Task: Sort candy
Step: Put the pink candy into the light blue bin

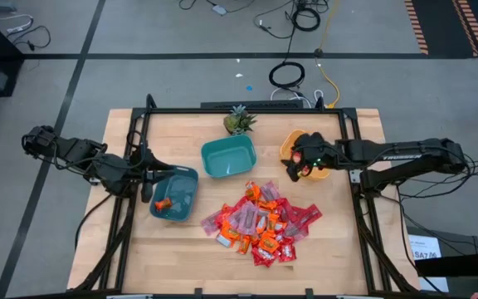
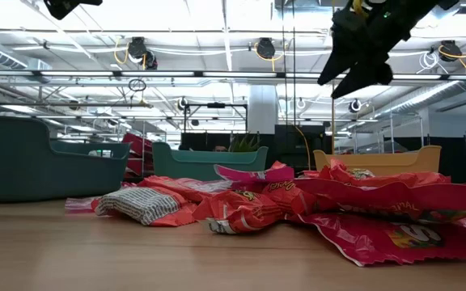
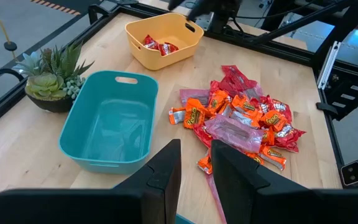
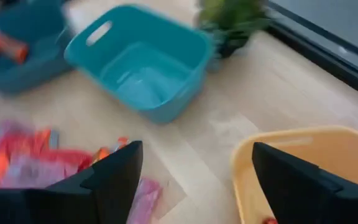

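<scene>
**Right gripper open over yellow bowl, pile down-left of it**

Candy pile (image 2: pixel 314 206) is what sits closest to the low camera; in the high view it's the heap (image 1: pixel 260 223) at lower centre of the wooden table (image 1: pixel 347 257), red, orange and pink wrappers overlapping, no clear long axis to the heap.

Bowls next: light teal bowl (image 1: pixel 228 156) at upper centre looks empty. Dark teal bowl (image 1: pixel 175 193) at left holds an orange candy (image 1: pixel 163 203). Yellow bowl (image 1: pixel 295 146) at upper right has red pieces in it, seen from the left wrist view (image 3: pixel 157 45).

Right gripper (image 1: pixel 299 166) hangs above the yellow bowl, fingers spread wide, nothing between them. Left gripper (image 1: pixel 148 187) sits at the dark teal bowl's left rim, fingers nearly together with a narrow gap; can't tell if anything is pinched.

Key relation: pile lies down and left of the right gripper, down and right of the left one. Both near; right looks free to go next, my read.
</scene>
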You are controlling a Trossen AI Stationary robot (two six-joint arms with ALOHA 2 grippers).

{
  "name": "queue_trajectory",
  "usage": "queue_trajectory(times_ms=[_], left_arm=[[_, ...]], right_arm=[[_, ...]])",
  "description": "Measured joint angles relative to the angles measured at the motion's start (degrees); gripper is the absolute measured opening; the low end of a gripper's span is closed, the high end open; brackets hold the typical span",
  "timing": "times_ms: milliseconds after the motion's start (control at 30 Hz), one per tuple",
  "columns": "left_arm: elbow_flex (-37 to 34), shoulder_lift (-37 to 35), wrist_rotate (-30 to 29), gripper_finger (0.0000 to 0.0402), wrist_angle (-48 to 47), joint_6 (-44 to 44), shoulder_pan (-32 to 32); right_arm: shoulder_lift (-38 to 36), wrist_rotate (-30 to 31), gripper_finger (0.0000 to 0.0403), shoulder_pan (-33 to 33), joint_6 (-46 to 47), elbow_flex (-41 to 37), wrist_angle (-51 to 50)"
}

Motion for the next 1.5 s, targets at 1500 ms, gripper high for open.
queue_trajectory(times_ms=[1500], left_arm=[[0.00, 2.14, 0.04, 0.0098, -0.19, 0.01, -0.01]], right_arm=[[36.86, -10.06, 0.0193, 8.17, 2.69, 0.26, 13.89]])
